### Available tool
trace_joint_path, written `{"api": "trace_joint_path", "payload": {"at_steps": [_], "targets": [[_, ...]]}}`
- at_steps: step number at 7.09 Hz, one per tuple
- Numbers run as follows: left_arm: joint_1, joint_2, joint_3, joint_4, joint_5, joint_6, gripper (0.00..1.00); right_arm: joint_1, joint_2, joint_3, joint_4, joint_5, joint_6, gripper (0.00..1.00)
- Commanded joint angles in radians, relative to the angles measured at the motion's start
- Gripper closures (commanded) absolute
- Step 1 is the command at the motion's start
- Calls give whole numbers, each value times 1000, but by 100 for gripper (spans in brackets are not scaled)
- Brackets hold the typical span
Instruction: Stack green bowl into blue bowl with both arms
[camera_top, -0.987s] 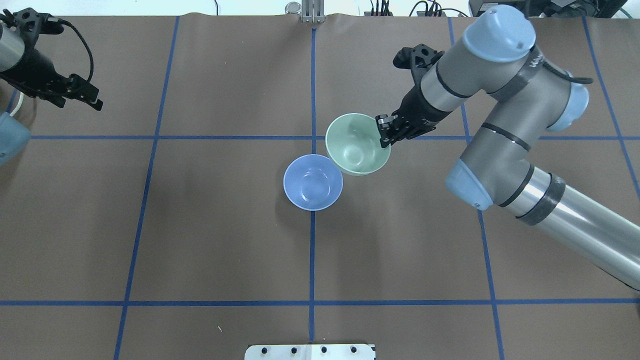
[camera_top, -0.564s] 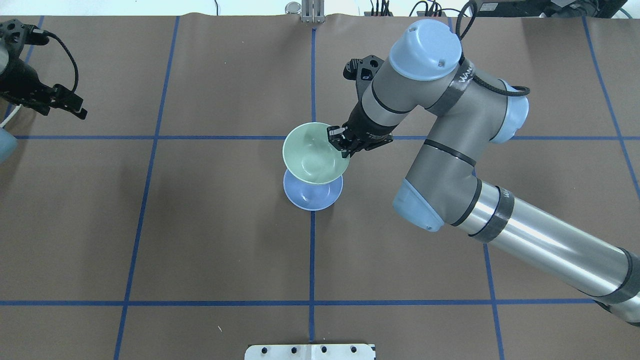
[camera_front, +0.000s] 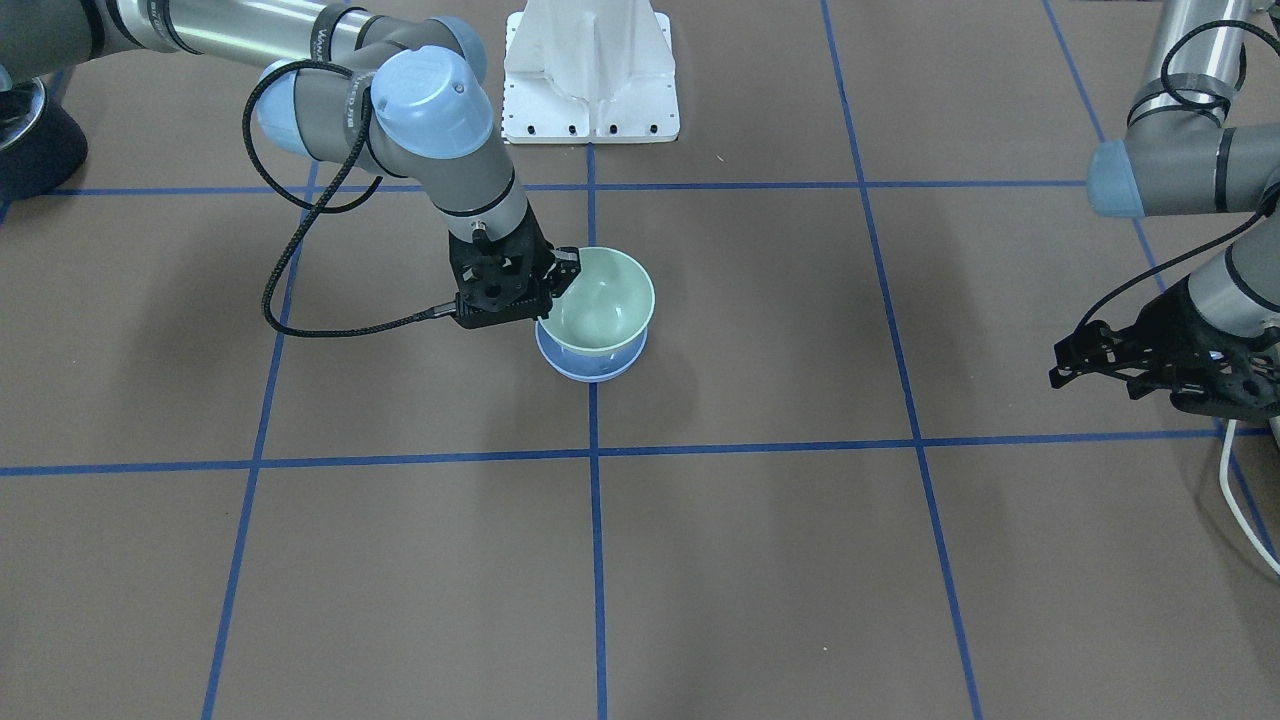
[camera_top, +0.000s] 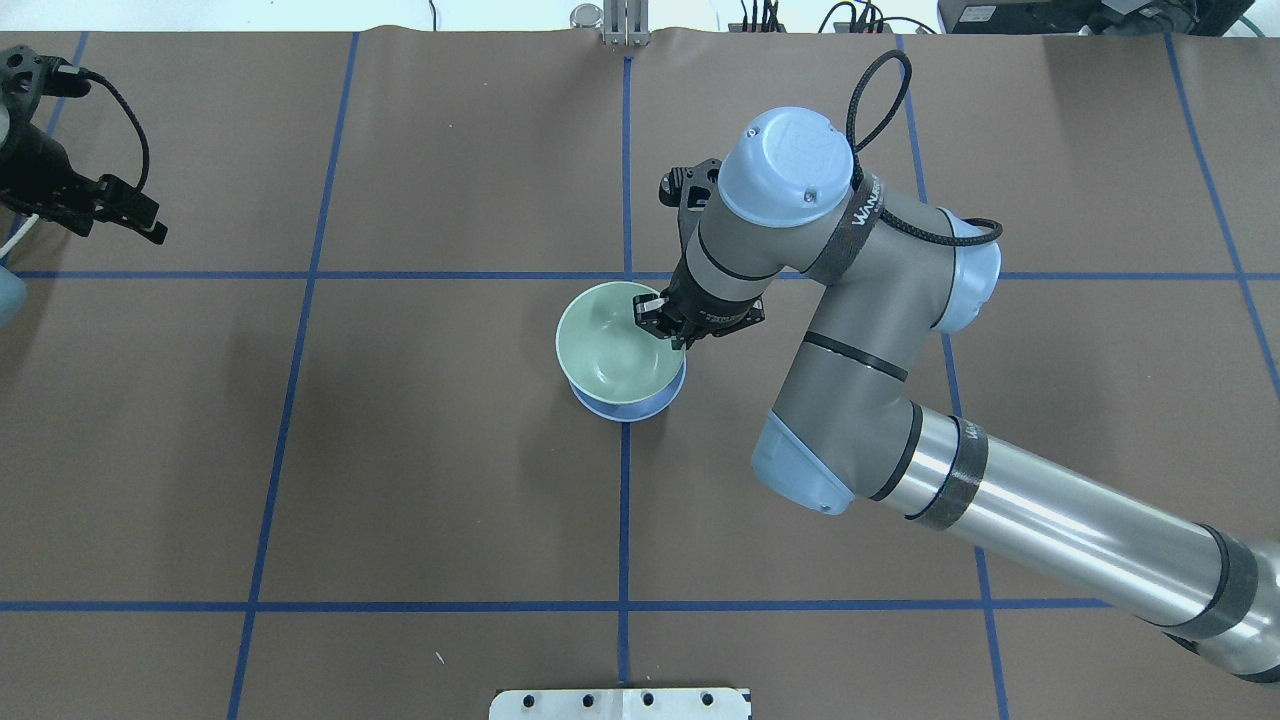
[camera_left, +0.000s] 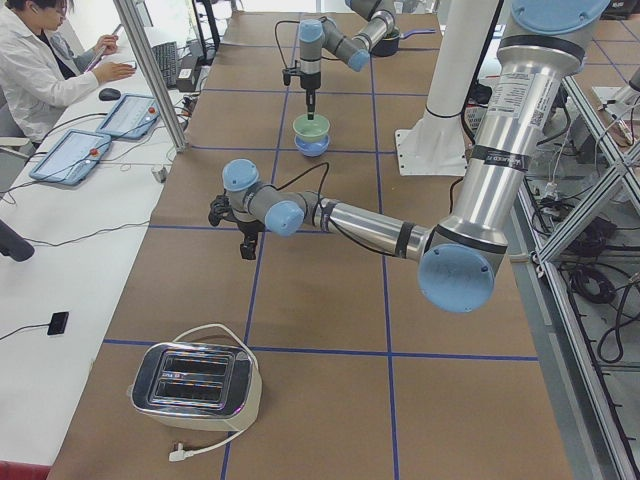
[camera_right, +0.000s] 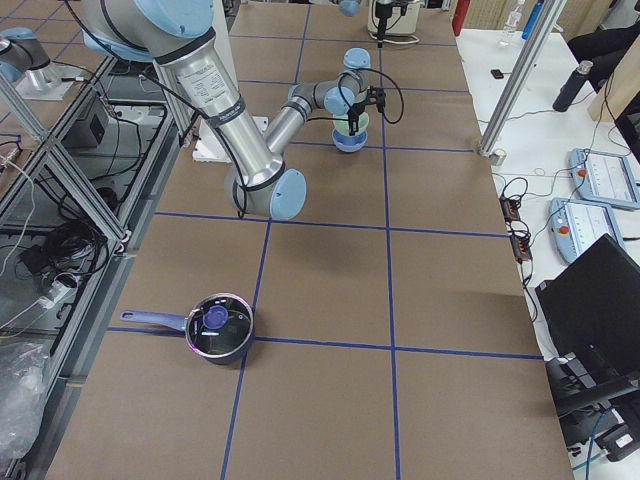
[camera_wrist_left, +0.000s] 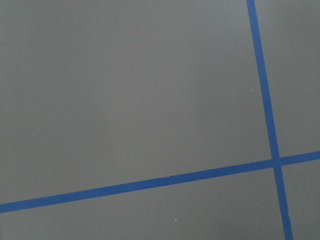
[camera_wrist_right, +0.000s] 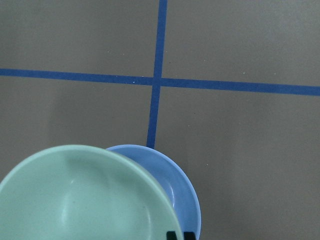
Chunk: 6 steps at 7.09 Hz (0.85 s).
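Note:
The green bowl (camera_top: 610, 345) hangs low over the blue bowl (camera_top: 640, 410) at the table's middle, covering most of it and set slightly off-centre. I cannot tell whether the two touch. My right gripper (camera_top: 660, 322) is shut on the green bowl's rim, one finger inside it. In the front view the green bowl (camera_front: 603, 303) sits over the blue bowl's rim (camera_front: 590, 373), with the right gripper (camera_front: 556, 276) on its edge. The right wrist view shows the green bowl (camera_wrist_right: 85, 195) overlapping the blue bowl (camera_wrist_right: 185, 192). My left gripper (camera_top: 150, 225) is open and empty at the far left edge.
Blue tape lines (camera_top: 625, 500) grid the brown table. The white pedestal base (camera_front: 592, 70) stands at the robot's side. A toaster (camera_left: 195, 385) sits at the table's left end and a pot (camera_right: 215, 328) at its right end. A seated operator (camera_left: 40, 60) is beside the table.
My right arm has carried the green bowl left and toward the robot, from beside the blue bowl to over it, and lowered it. The left gripper has drawn back slightly toward the left edge.

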Motion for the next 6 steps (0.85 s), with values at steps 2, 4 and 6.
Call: {"api": "trace_joint_path", "payload": {"at_steps": [2,4,6], "targets": [[1,-1,12,-2,0,0,2,-5,-6,-4,8,-5,-11,100],[1,-1,18,-2,0,-2,2,-5,0,-18,21,-7,-8,100],[3,-1,18,-2,0,-3,2,-8,6,-85,90,-7,-8,100]]}}
